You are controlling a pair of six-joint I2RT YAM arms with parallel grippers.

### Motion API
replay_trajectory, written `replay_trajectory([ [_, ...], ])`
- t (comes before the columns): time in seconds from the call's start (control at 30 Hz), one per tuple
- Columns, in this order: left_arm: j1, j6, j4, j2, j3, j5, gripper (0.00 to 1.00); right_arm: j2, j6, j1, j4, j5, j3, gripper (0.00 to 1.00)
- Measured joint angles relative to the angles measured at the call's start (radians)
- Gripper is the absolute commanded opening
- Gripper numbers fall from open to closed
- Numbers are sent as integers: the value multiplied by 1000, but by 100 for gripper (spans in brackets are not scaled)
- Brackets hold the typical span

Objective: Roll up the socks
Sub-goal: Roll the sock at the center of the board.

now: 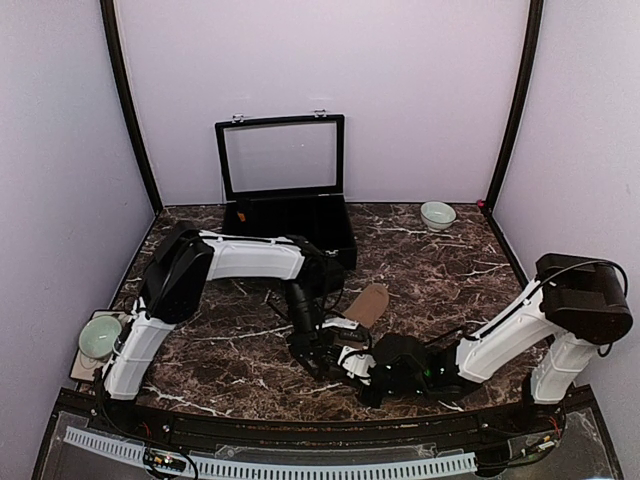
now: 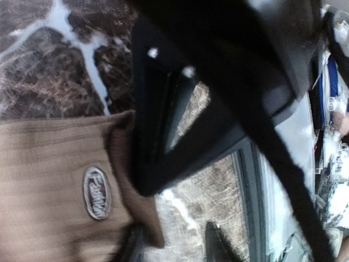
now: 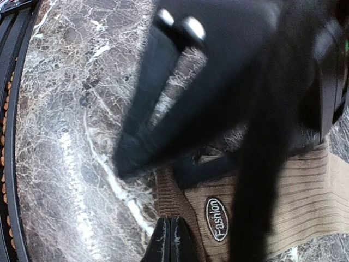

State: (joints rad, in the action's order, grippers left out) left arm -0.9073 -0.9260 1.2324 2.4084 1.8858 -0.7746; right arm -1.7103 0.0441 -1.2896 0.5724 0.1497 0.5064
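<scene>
Right wrist view: right gripper (image 3: 170, 240), jaws pressed together, at brown sock (image 3: 305, 202) edge; left gripper (image 2: 174, 245) jaws apart; slight pinch could slip.

Your top camera sits high at the 6 o'clock side and looks down toward 12 o'clock over the whole table (image 1: 450, 275), and your two wrist cameras, left from about 11 o'clock, right from about 3 o'clock, look from very close at the same tan sock (image 1: 368, 303) and its oval label (image 2: 97, 192).
</scene>
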Motion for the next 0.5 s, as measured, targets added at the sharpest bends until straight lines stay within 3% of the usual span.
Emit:
replay_trajectory([
  [0.23,51,70,-155,-209,-182,103,95,27,-67,72,-53,-94,3,0],
  [0.5,96,118,-432,-523,-526,227,95,37,-174,130,-120,-215,32,0],
])
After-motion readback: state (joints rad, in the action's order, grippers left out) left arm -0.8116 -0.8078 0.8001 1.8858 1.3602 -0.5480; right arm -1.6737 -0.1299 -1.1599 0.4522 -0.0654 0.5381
